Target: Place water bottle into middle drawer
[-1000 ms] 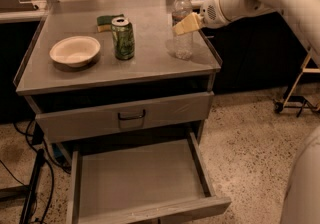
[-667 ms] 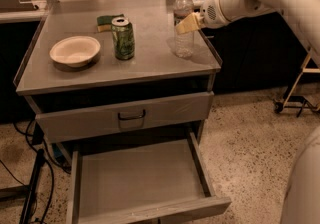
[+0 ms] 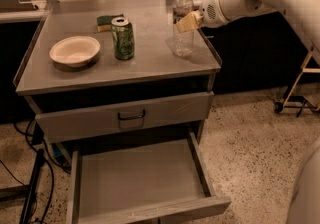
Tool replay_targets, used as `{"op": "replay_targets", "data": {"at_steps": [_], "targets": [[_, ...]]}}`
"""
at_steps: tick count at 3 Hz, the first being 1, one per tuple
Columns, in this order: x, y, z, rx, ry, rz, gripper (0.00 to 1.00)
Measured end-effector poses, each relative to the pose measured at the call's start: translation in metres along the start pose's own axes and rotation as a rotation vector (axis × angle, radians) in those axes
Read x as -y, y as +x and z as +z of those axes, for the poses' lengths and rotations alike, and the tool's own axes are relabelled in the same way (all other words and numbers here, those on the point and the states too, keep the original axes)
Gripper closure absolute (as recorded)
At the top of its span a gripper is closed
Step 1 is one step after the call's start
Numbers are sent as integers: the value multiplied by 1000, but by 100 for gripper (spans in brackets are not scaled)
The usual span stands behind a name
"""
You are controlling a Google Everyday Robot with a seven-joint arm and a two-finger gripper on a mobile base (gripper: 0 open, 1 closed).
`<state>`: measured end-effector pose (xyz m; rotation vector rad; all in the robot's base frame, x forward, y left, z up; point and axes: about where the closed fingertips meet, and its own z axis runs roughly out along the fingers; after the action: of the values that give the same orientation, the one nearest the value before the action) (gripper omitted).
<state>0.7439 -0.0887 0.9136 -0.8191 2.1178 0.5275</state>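
Water bottle (image 3: 182, 28): stands upright at the right front of the cabinet top (image 3: 150, 63), white cap on, well apart from the green can (image 3: 122, 38).
Gripper (image 3: 187, 21): comes in from the right at the bottle's upper body, against its right side; it has clamped on the bottle.
Middle drawer (image 3: 140, 178): pulled out below, bottom bare (the drawer above it, with the dark handle (image 3: 131, 115), is closed).
Other things: a pale bowl (image 3: 75, 50) at the left of the top, a green sponge (image 3: 106, 20) behind the can.
How the bottle will handle: probably light, since it looks nearly empty. The thin clear plastic should give under pressure and can slip, and a tall narrow bottle tips easily.
Where to hold: around the ribbed body at or above mid-height, where the ribs stiffen the wall, with moderate squeeze only.
Step in hand: securing the bottle before any lift, by my reading.
Next move calls for: lifting clear of the top's raised edge, then carrying forward and down into the tray, set upright or laid flat.
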Motion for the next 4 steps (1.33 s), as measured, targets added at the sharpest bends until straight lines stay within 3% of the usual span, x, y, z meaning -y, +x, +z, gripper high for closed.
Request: {"op": "replay_targets", "data": {"at_steps": [2,3,4], "targets": [[-34,-21,-48,100,12,-89,100],[-58,-2,-94,96,33,-94,100],[-58,-2,-94,95,33,-94,100]]}}
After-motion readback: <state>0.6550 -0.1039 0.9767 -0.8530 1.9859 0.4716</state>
